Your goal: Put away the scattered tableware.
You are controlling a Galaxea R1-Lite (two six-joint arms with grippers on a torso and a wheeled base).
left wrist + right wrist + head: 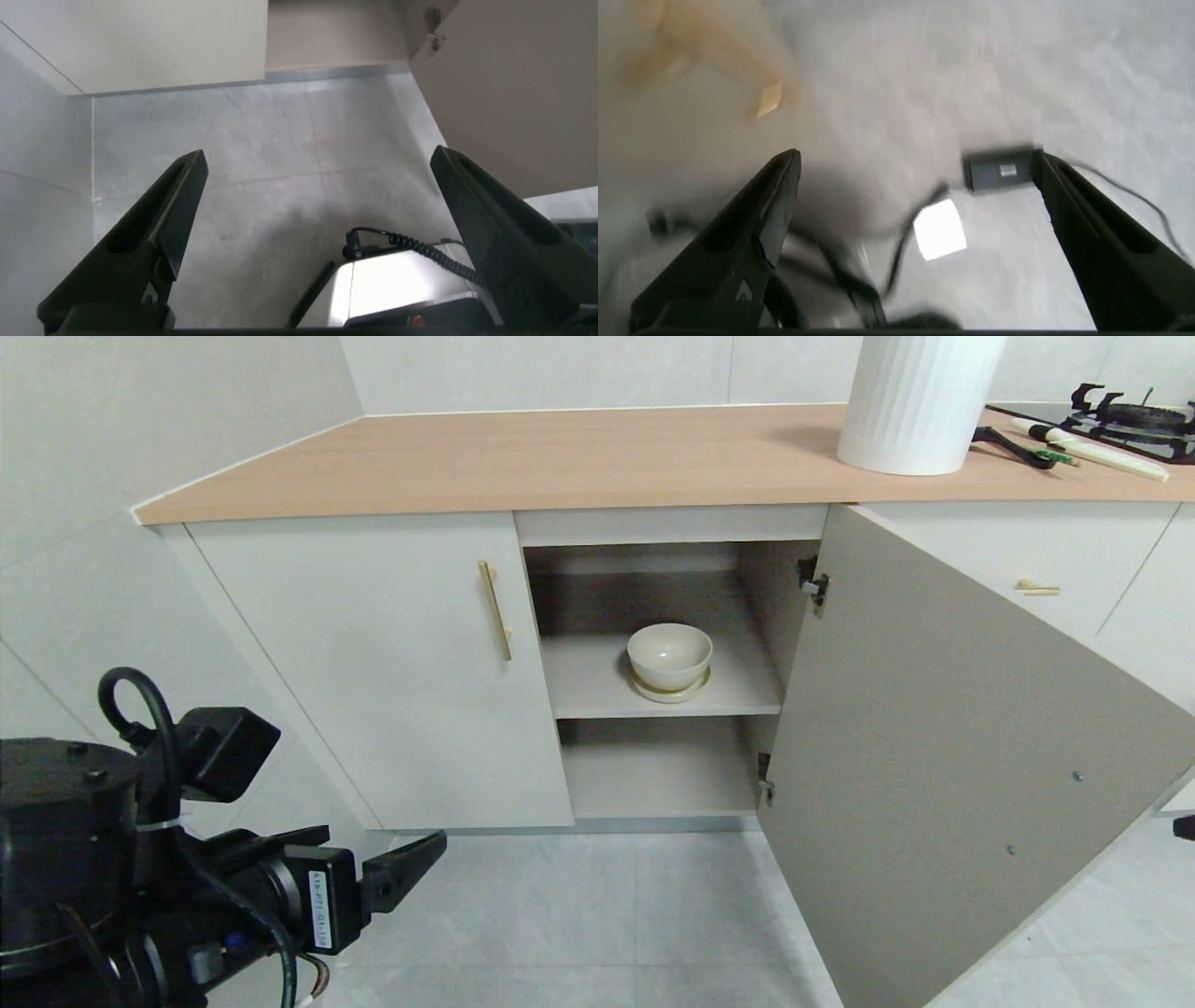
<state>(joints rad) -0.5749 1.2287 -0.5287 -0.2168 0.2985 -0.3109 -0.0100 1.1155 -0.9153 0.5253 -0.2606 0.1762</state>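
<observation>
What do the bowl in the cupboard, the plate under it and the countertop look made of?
Bowl: likely glazed ceramic, cream, with a soft sheen.
Plate: apparently the same glazed ceramic, matching colour.
Countertop: wood-look, probably laminate, matte, even tan with no clear grain.

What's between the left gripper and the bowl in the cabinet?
In the head view, nothing loose: bare floor and the closed door's corner separate the left gripper from the bowl.

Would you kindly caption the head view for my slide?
Bowl on saucer sits on open cabinet's upper shelf; left pincer hovers low.
</observation>
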